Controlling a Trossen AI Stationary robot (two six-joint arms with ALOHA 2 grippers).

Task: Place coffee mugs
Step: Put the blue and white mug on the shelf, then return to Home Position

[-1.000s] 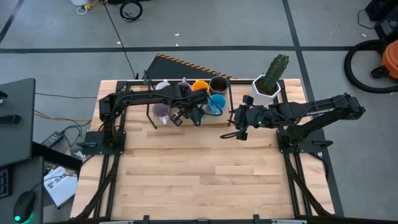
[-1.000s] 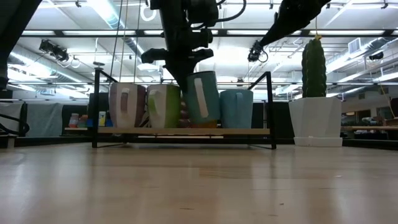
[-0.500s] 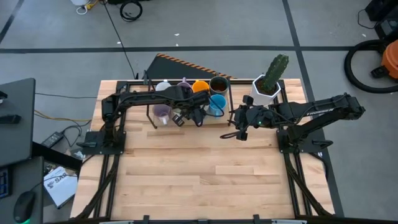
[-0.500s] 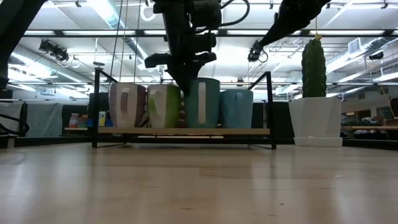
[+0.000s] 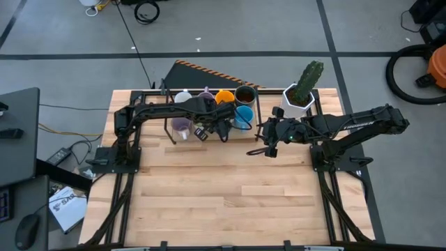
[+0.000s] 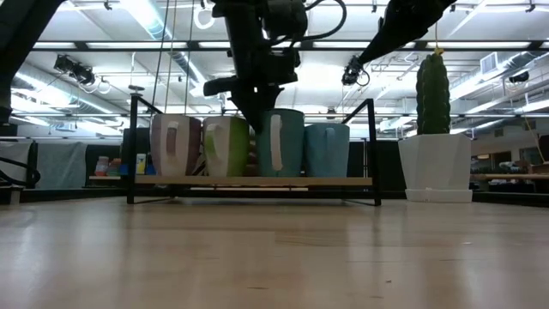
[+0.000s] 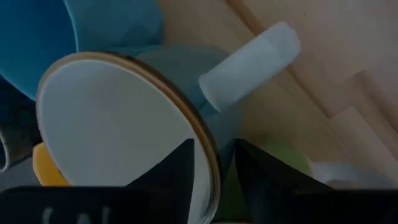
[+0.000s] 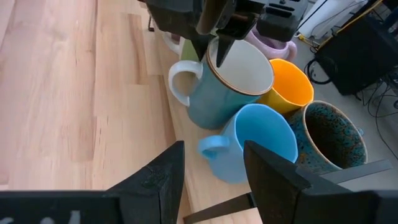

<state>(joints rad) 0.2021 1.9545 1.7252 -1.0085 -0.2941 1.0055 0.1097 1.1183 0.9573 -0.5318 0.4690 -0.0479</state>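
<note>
Wooden table [image 5: 230, 195] with a low black rack [image 6: 254, 181] along its far edge, holding the mugs.
1 teal mug [image 8: 224, 84] with a white handle stands on the rack shelf, its rim loose between the left gripper [image 8: 214, 38] fingers; a light blue mug [image 8: 258, 142], orange mug [image 8: 288, 90] and dark brown mug [image 8: 328, 138] sit just beside it. The right gripper [image 5: 263, 139], fingers spread with nothing between them, hovers right of the rack, near the cactus pot [image 5: 298, 100].

Green mug [image 7: 283, 163] mostly hidden behind the left gripper's [image 7: 214, 163] jaws at lower right, orange mug [image 7: 48, 169] just a sliver lower left, blue mug [image 7: 74, 37] cut off upper left.
</note>
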